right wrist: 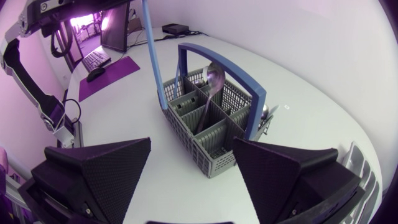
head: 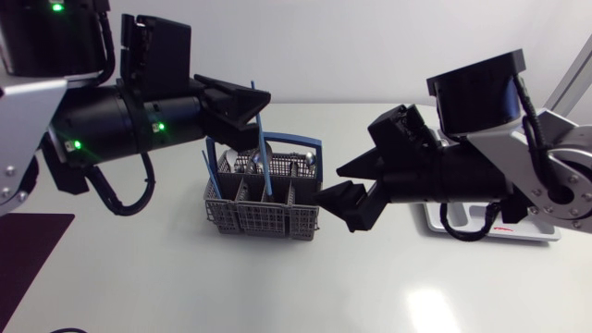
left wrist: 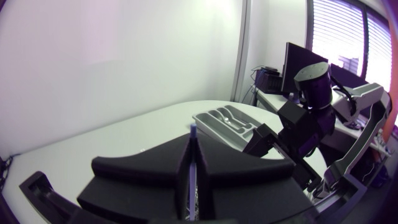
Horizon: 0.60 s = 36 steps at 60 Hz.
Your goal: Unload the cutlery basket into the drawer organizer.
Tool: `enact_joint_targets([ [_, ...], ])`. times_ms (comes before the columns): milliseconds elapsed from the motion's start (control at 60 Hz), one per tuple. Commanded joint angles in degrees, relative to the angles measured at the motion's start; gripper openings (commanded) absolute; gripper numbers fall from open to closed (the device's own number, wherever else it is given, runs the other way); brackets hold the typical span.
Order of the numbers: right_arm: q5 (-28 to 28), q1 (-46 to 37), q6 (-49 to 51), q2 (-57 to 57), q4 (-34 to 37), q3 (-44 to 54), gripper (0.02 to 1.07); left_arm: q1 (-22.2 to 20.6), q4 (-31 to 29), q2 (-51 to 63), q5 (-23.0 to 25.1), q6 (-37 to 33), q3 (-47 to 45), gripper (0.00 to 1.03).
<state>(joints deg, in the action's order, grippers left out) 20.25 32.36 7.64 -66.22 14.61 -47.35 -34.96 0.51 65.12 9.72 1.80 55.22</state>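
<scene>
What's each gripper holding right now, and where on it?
Left gripper is shut on a thin blue utensil, pinched near its top end, above the cutlery basket. Right gripper is open, holding nothing.

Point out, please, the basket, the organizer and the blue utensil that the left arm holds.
basket (head: 259,220): head view, on its grey front wall.
organizer (left wrist: 214,130): left wrist view, on its near outer wall.
blue utensil (right wrist: 153,50): right wrist view, on its shaft above the basket.
</scene>
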Motion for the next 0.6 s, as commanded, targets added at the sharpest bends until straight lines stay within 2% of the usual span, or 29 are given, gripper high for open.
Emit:
enact_joint_targets([
  [0,1.0,1.4,-2.4,0.3,-0.1,-2.3,0.97,2.9,-1.6,3.3,5.2,5.9,3.2,0.04],
  [100,1.1,2.8,-2.6,-1.2,-0.1,-4.0,0.97,4.5,-2.0,5.6,10.1,8.6,4.4,0.04],
  [117,1.3,3.0,-2.6,-1.8,-0.2,-4.4,0.96,4.9,-2.3,6.9,12.3,9.4,5.0,0.04],
  [217,3.0,2.9,-2.7,-3.3,-0.1,-6.4,0.96,5.7,-2.3,9.2,15.6,11.3,6.3,0.04],
  [417,2.7,2.8,-2.6,-9.2,-1.3,-9.6,0.94,5.8,-2.6,11.3,18.3,13.2,8.1,0.04],
  [583,2.6,2.9,-2.5,-11.6,-3.4,-10.0,0.78,5.8,-2.7,12.2,19.0,13.8,8.5,0.04],
])
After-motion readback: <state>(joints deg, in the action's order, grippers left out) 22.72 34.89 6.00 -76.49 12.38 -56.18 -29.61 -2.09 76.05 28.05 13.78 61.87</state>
